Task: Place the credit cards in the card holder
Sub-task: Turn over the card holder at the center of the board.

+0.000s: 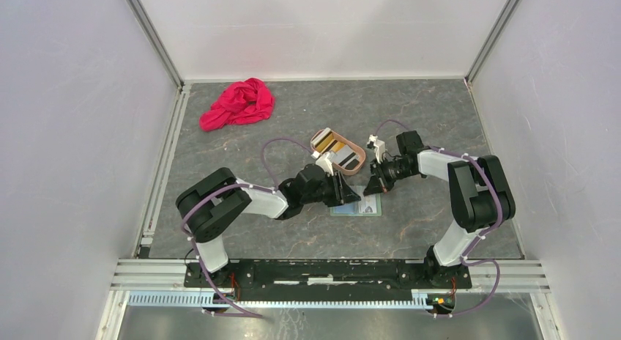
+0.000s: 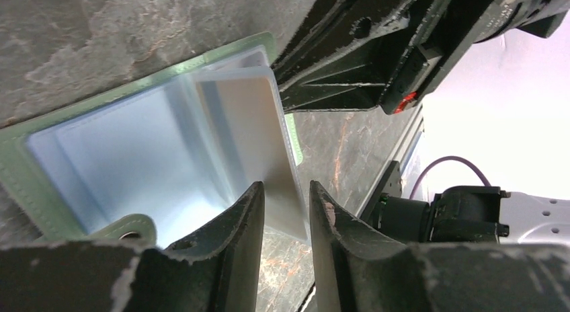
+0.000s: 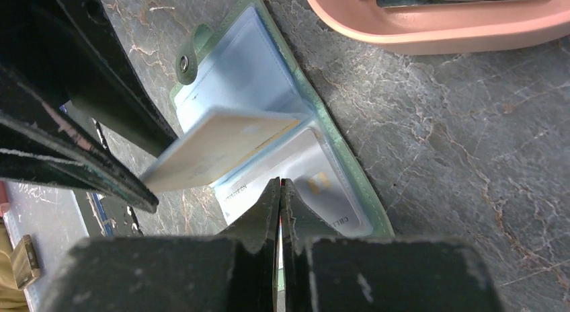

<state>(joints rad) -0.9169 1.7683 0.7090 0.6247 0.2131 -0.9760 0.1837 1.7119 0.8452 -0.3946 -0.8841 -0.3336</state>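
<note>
The sage-green card holder point(image 1: 364, 207) lies open on the table, light blue inside point(image 2: 121, 144), snap tab up point(image 3: 191, 53). My left gripper point(image 1: 343, 187) is part open around a pale leaf of the holder. The leaf is tilted, with the far edge joined to the holder's spine. The left gripper's fingertips point(image 2: 286, 187) are on either side of the leaf's near edge. My right gripper point(image 1: 378, 185) is shut, and its tips point(image 3: 279, 183) are down on the holder's other half. A card with a gold chip point(image 3: 322, 191) sits in a pocket there. More cards point(image 1: 340, 153) lie in the tray.
The pinkish-tan oval tray point(image 1: 320, 135) stands just behind the holder, its rim point(image 3: 437, 29) close to the right gripper. A crumpled red cloth point(image 1: 238, 104) lies at the back left. White walls enclose the table on three sides.
</note>
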